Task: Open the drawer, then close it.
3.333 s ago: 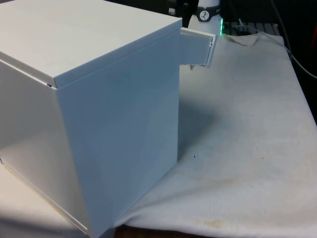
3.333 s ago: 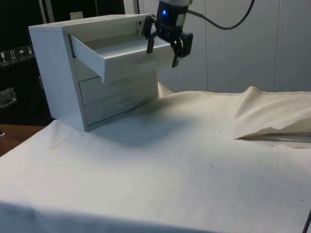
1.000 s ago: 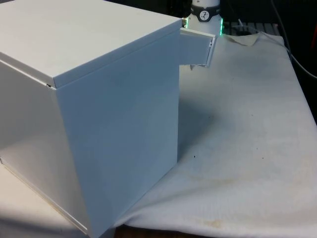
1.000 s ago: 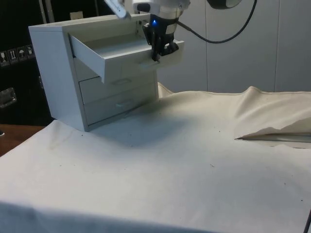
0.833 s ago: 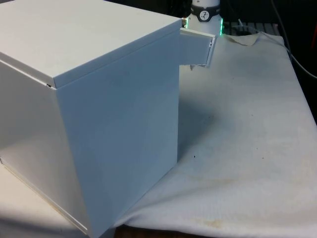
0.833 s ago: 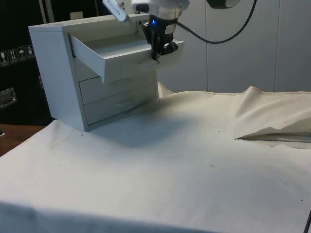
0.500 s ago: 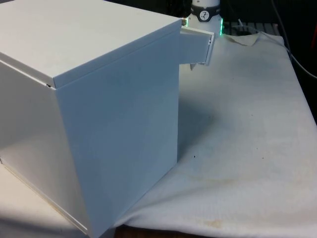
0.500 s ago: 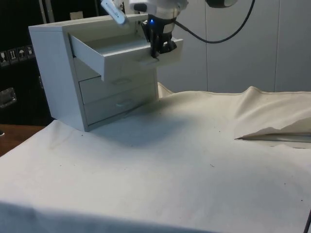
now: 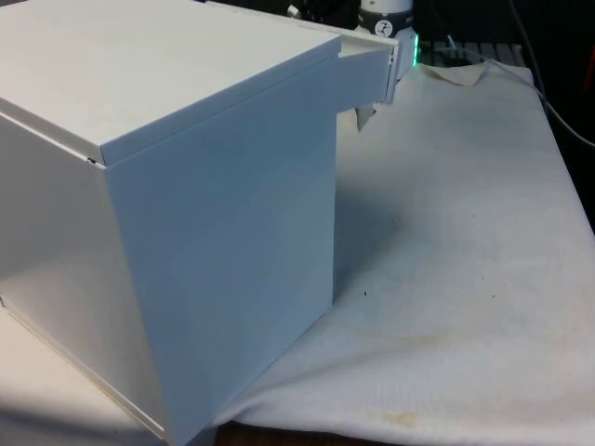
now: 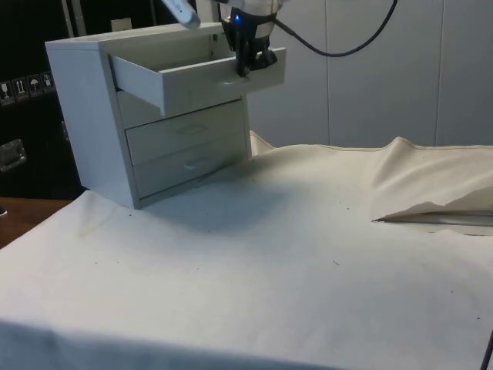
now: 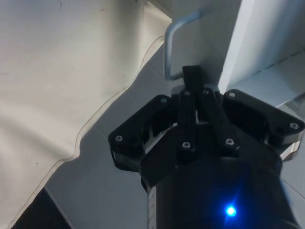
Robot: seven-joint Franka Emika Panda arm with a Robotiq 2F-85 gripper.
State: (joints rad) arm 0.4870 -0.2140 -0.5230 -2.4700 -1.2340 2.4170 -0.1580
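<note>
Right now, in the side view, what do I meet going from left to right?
Chest of drawers → open top drawer → pincer at the drawer's front → raised fold of the white cloth.

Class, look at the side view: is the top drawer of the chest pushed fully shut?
No: the top drawer juts well out from the chest, while the three drawers below sit flush.

Front view sits close behind the chest of drawers (image 9: 177,186), facing its blank back. Side view looks across the table (image 10: 293,262) at the drawer fronts. Wrist view hugs the gripper (image 11: 193,90); all three catch the top drawer (image 10: 208,77).
</note>
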